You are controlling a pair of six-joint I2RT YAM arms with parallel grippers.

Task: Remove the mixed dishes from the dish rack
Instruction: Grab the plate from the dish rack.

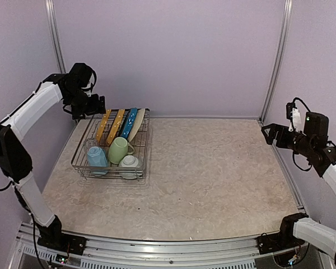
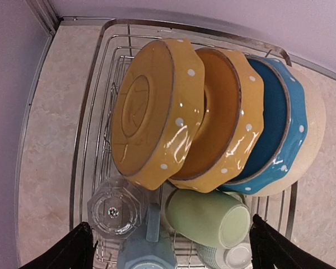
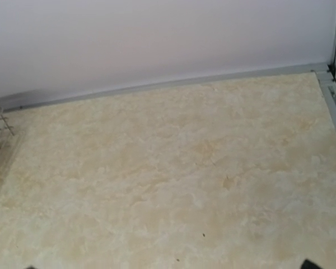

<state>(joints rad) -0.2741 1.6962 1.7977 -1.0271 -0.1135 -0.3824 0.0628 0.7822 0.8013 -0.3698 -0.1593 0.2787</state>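
Observation:
The silver wire dish rack (image 1: 78,163) stands at the table's far left. Upright in it are two yellow dotted plates (image 1: 103,126) (image 1: 116,123), a blue dotted plate (image 1: 129,122) and a cream plate (image 1: 138,123). In front of them lie a light green mug (image 1: 118,149), a light blue cup (image 1: 96,157) and a small white cup (image 1: 129,162). The left wrist view shows the plates (image 2: 157,112), the mug (image 2: 210,216), a clear glass (image 2: 113,208) and the blue cup (image 2: 145,255). My left gripper (image 1: 96,105) hovers open above the rack's back left corner. My right gripper (image 1: 269,133) is open at the far right, away from the rack.
Purple walls close the back and sides, with metal posts at the back corners. The marble-patterned tabletop (image 1: 213,168) stretches right of the rack. The rack's edge (image 3: 0,120) shows at the left of the right wrist view.

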